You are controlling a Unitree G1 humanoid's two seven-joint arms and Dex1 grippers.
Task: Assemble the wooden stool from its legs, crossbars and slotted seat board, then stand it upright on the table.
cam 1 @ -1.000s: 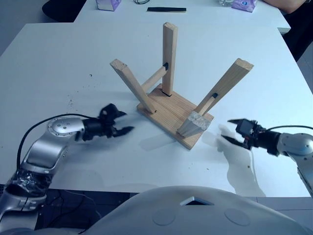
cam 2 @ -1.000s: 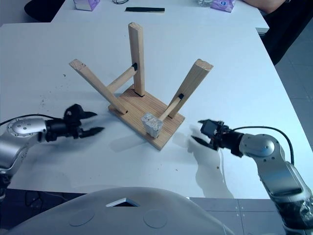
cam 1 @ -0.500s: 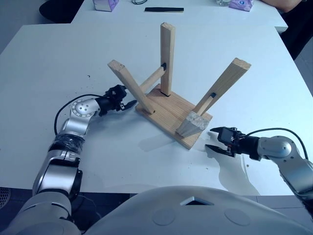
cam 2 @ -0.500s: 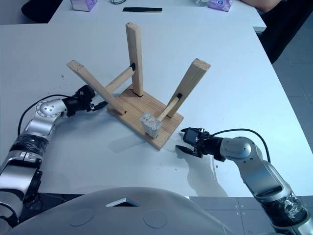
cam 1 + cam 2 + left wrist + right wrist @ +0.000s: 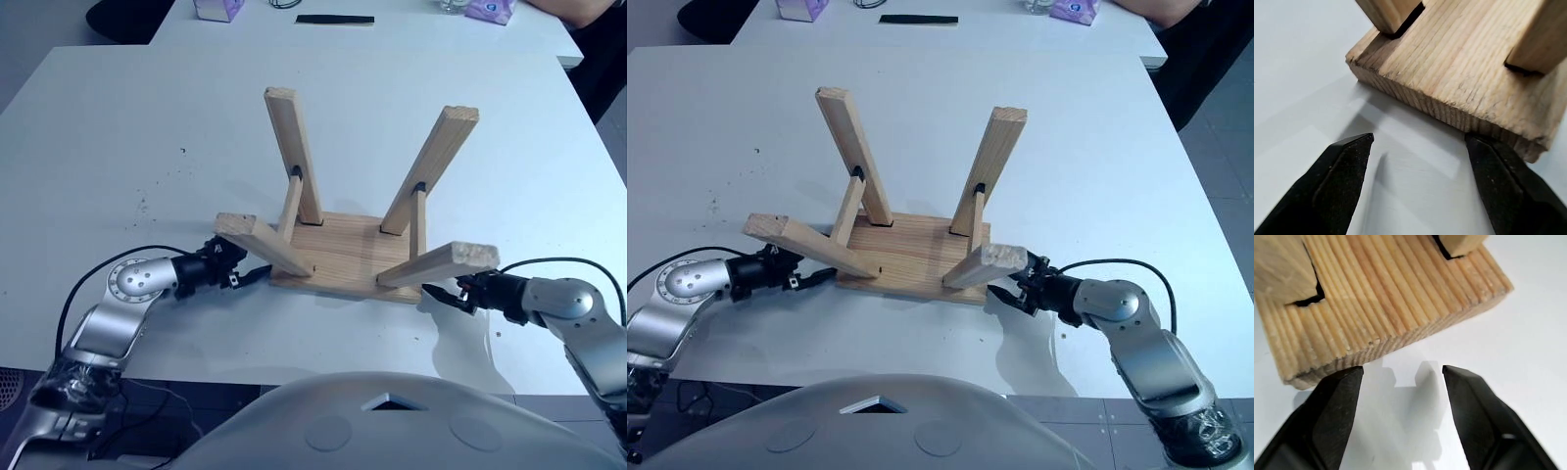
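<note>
We see the stool (image 5: 348, 211) upside down near the front edge of the desk (image 5: 118, 127). Its seat board (image 5: 343, 257) lies flat on the desk, and the four legs (image 5: 294, 147) point up and outward, joined by crossbars (image 5: 291, 201). Our left gripper (image 5: 1419, 139) is at the left end of the board, and our right gripper (image 5: 1401, 369) is at its right end. Both have their fingers released and spread, grasping nothing, with the tips just beside the board's edge.

The pale wooden stool (image 5: 343, 257) lies upside down, its slotted seat board (image 5: 345, 266) flat on the table (image 5: 118, 127). Four legs (image 5: 292, 147) splay up from the seat board, the two far ones steep and the two near ones low. A short crossbar (image 5: 290, 208) joins each side's pair.
</note>
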